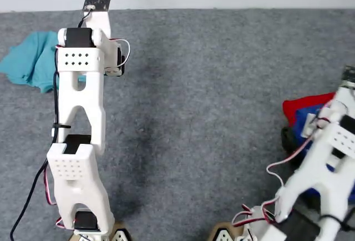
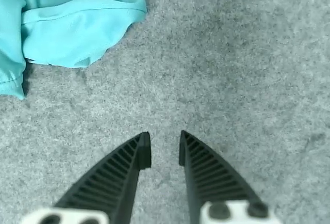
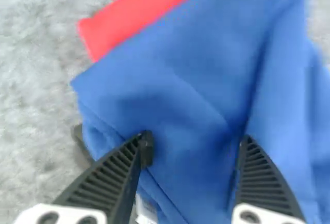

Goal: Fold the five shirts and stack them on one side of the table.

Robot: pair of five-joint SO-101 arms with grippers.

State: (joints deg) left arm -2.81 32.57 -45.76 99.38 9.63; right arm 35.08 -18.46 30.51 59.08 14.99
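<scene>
Teal shirt (image 1: 30, 60): lies crumpled just ahead of the left claw (image 2: 165, 149) and off to its left, apart from it, on the grey carpeted table (image 1: 211, 113).
Left claw: fingers a narrow gap apart, holding nothing, tips over bare carpet.
Teal shirt, handling: I judge it light, limp and thin. It should bunch and drape rather than keep a shape. The stitched hem (image 2: 82, 11) nearest the claw looks like the firmest place to pinch.
Teal shirt, heading: bunched, so no clear long axis. Collar and sleeves cannot be told apart, and the visible hem runs across the claw's line of reach.
Blue shirt (image 3: 206, 79): directly under the right claw (image 3: 196, 149), on top of the pile at the table's right edge.
Right claw: fingers part open, astride a raised fold of blue cloth and gripping nothing. Whether the tips touch the fabric I cannot tell.
Blue shirt, handling: soft and smooth, likely to slide over the layer beneath. A pinch on the fold between the fingers, or on the free edge, seems best.
Blue shirt, heading: its creases run away from the claw. The full outline is hidden, so its long axis is uncertain.
Red shirt (image 3: 139, 12): beyond the right claw's tips, under the blue shirt, with one flat corner poking out.
Dark layer (image 1: 288, 138): at the pile's base beside the right claw. What it is I cannot tell.
</scene>
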